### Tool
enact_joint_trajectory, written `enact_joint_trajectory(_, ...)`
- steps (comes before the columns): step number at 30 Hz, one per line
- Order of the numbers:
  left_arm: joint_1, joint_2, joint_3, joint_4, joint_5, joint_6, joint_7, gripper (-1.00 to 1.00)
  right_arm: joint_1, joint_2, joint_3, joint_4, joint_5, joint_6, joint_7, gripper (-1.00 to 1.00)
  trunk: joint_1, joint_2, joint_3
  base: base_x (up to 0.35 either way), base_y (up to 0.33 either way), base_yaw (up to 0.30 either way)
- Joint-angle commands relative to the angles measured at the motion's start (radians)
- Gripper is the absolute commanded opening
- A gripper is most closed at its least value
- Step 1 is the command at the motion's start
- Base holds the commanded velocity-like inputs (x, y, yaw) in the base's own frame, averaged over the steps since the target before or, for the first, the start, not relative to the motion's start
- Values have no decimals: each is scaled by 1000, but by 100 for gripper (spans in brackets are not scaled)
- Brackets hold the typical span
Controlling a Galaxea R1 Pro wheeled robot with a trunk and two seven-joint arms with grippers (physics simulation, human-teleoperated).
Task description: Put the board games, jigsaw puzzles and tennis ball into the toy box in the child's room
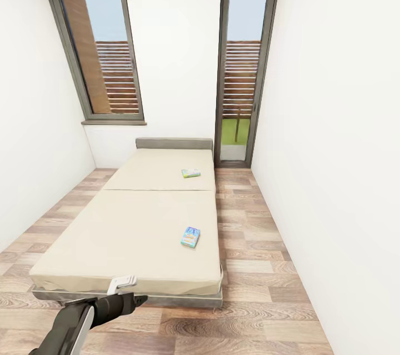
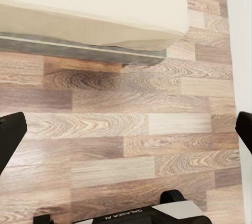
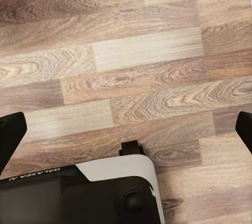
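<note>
A plain white room with a wood-plank floor point(image 1: 261, 266) held a wide beige bed point(image 1: 139, 227) running from the near foreground toward the far wall. Two tall windows point(image 1: 103, 46) stood in that far wall.

Two board games lay flat on the mattress, well apart from each other. The nearer board game point(image 1: 190, 236), bluish, sat close to the bed's right edge. The farther board game point(image 1: 191, 173), pale green and white, sat further up, also toward the right.

The left arm reached in from the near left, its left gripper point(image 1: 123, 284) hanging over the bed's near edge. In the left wrist view the dark fingertips point(image 2: 11, 132) stood wide apart with nothing between them, floor and the bed's corner beyond. In the right wrist view the right gripper point(image 3: 126, 129) was likewise spread wide and empty, aimed at bare floor.

The step in hand looked like fetching a game from the bed. Doing it well probably meant moving round to the right side of the bed, bringing the nearer game within easy reach, then closing on one thin edge of the box.

Counted: two games, one bed, two windows.
</note>
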Motion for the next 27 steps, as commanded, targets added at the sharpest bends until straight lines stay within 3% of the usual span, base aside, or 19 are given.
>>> enact_joint_trajectory(1, -1, 0, 2, -1, 0, 6, -5, 100, 0, 1, -2, -4, -9, 5, -3, 100, 1, -2, -2, 0, 0, 0)
enact_joint_trajectory(7, -1, -1, -7, -1, -4, 1, -2, 100, 0, 1, -1, -7, -10, 5, -4, 100, 1, -2, -2, 53, -26, 0)
enact_joint_trajectory(15, -1, -1, -23, -1, -4, 1, -1, 100, 0, 10, -1, -8, -8, 7, -4, 100, 1, -2, -2, 211, -135, 0)
enact_joint_trajectory(27, -1, -1, -26, 0, -4, 0, -1, 100, 0, 22, 1, -8, -6, 8, -5, 100, 1, -2, -2, 202, 0, 0)
